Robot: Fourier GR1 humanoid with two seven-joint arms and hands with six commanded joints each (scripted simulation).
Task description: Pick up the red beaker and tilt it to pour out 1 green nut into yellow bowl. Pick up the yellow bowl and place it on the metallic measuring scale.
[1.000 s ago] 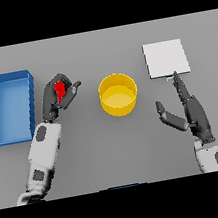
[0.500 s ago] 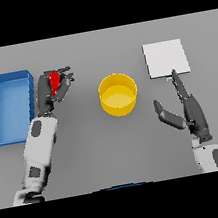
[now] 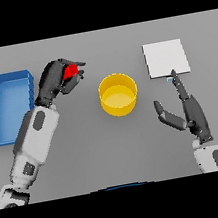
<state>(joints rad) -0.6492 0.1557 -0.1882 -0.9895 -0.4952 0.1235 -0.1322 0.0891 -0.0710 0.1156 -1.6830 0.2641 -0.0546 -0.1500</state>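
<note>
A grey bench (image 3: 113,151) fills the view. On its far left sits a blue tray (image 3: 9,106), and on the far right lies the flat, pale measuring scale (image 3: 166,58). Between them, near the middle, stands the yellow bowl (image 3: 118,94), round and open-topped; nothing lies inside.

The left hand (image 3: 55,81) has moved over the last second: it has lifted away from the tray's edge and swung right, toward the bowl, carrying the red beaker (image 3: 72,71). Its fingers are curled tightly round the beaker. This looks like the carry before the pour; the beaker is not yet over the bowl, sitting left of its rim and a little farther away.

The beaker shows only as a small bright red patch between dark fingers, so its tilt and the green nut cannot be seen.

The right hand (image 3: 190,112) rests idle near the scale, fingers straight and spread, unchanged.
</note>
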